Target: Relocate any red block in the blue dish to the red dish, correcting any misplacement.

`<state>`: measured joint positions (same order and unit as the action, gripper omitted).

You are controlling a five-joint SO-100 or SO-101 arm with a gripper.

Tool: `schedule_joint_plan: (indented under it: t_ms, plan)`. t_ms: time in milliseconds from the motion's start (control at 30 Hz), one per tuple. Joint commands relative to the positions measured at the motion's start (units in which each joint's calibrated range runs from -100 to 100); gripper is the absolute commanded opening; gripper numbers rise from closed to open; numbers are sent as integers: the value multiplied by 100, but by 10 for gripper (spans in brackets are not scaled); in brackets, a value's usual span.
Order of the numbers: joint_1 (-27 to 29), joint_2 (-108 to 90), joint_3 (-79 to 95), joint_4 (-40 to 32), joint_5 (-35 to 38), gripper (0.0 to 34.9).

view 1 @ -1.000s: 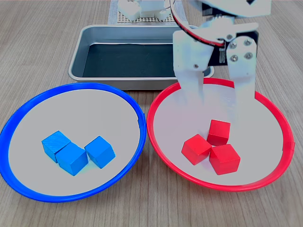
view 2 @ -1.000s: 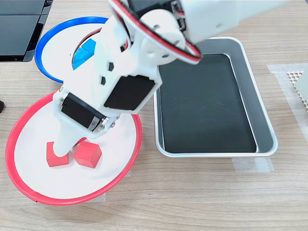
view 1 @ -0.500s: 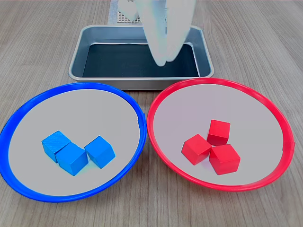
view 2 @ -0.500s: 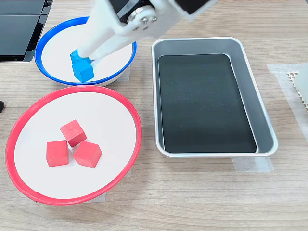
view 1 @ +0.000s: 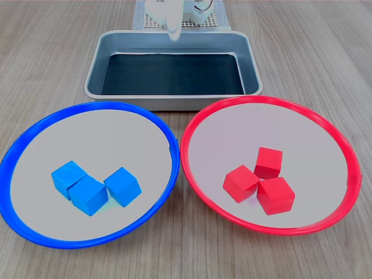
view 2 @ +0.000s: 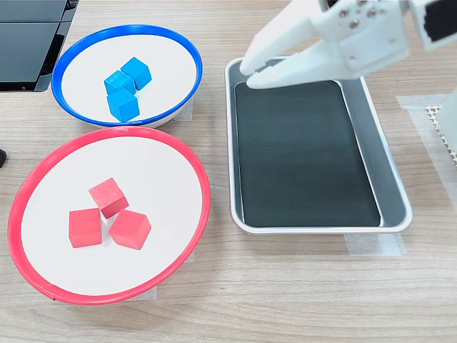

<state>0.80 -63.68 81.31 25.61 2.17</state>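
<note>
Three red blocks [view 1: 269, 163] [view 2: 108, 197] lie bunched together inside the red dish [view 1: 261, 100] [view 2: 118, 131], right of centre in the first exterior view. The blue dish [view 1: 93, 106] [view 2: 128, 29] holds three blue cubes [view 1: 87, 195] [view 2: 123, 106] and nothing red. My white gripper [view 2: 250, 77] hovers over the far-left corner of the metal tray in the second exterior view. Its fingertips are together and hold nothing. In the first exterior view only the gripper's [view 1: 173, 32] tip shows, at the top edge behind the tray.
A rectangular metal tray [view 1: 93, 78] [view 2: 321, 227] with a dark floor stands beyond the dishes. A white mesh mat [view 1: 148, 23] [view 2: 437, 113] lies under the arm's base. A black device [view 2: 28, 43] sits at the second exterior view's top left. The table is wood-grained.
The gripper left the red dish, where it stood open above the red blocks, rose and swung back over the tray, closing as it went. The blocks have not moved.
</note>
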Motion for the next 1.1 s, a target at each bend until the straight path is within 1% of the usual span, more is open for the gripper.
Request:
schedule_joint_plan:
  t_ms: [0,167,333,467,1067]
  plan:
    - [-66,-1175,786,142,-107,4]
    - [-75,-2165,1569,390,-107,4]
    - [-84,-2779,1860,695,-137,4]
    - [-113,-3146,1869,1116,-161,4]
    - [-150,-3529,1869,2082,-278,4]
